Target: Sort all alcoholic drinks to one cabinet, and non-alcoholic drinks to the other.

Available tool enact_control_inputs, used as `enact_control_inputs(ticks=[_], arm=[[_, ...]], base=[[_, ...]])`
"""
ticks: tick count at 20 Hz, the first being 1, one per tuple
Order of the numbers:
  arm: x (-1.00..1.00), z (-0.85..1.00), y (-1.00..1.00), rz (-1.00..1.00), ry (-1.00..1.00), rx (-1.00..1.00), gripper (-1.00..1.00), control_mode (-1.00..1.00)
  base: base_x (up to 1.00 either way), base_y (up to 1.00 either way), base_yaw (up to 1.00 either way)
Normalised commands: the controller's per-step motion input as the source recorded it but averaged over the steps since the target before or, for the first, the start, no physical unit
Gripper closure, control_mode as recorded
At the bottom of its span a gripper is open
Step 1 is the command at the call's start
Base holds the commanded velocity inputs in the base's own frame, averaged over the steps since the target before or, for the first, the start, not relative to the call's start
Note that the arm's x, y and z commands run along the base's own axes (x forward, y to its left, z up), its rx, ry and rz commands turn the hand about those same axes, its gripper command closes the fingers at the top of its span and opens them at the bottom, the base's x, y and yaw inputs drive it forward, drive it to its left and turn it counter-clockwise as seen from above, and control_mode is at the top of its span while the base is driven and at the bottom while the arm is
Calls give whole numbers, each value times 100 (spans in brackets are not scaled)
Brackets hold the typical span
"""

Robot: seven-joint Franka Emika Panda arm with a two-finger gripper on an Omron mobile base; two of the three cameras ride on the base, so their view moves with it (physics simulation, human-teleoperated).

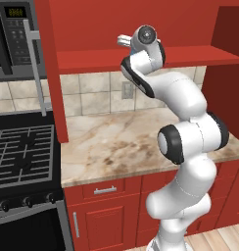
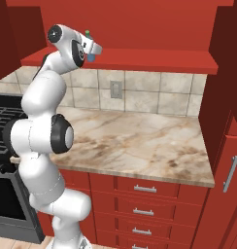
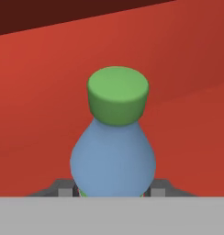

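The translucent blue plastic bottle point(image 3: 113, 156) with a green cap point(image 3: 117, 94), a non-alcoholic drink, stands up between my fingertips in the hand view. My gripper point(image 3: 111, 190) is shut on its body, one dark fingertip on each side. In the right base view the gripper point(image 2: 93, 48) is raised at the front edge of the open red upper cabinet's shelf point(image 2: 140, 61), with the green cap point(image 2: 87, 33) and a bit of blue bottle point(image 2: 91, 57) peeking past the hand. The left base view shows the hand point(image 1: 124, 40) at the same shelf point(image 1: 190, 56). Red cabinet wall lies behind the bottle.
A marble counter point(image 1: 121, 142) runs below the cabinet, with a wall outlet point(image 2: 116, 89) on the tiled backsplash. A stove point(image 1: 21, 152) and microwave point(image 1: 13, 34) stand at the left. Open red cabinet doors hang at the left point(image 1: 50, 68) and right point(image 2: 227, 97).
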Motion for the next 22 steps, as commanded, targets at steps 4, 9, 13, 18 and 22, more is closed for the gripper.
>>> enact_control_inputs(ticks=[4, 9, 13, 18, 22], arm=[[0, -5, 0, 0, 0, 0, 100, -100], [11, -1, 0, 2, 0, 0, 100, -100], [33, -5, 2, 4, 0, 0, 100, -100], [43, -5, 5, 7, 0, 0, 100, -100], [38, -12, 5, 11, 0, 0, 100, -100]], base=[[0, 0, 0], [0, 0, 0], [0, 0, 0], [0, 0, 0], [0, 0, 0]])
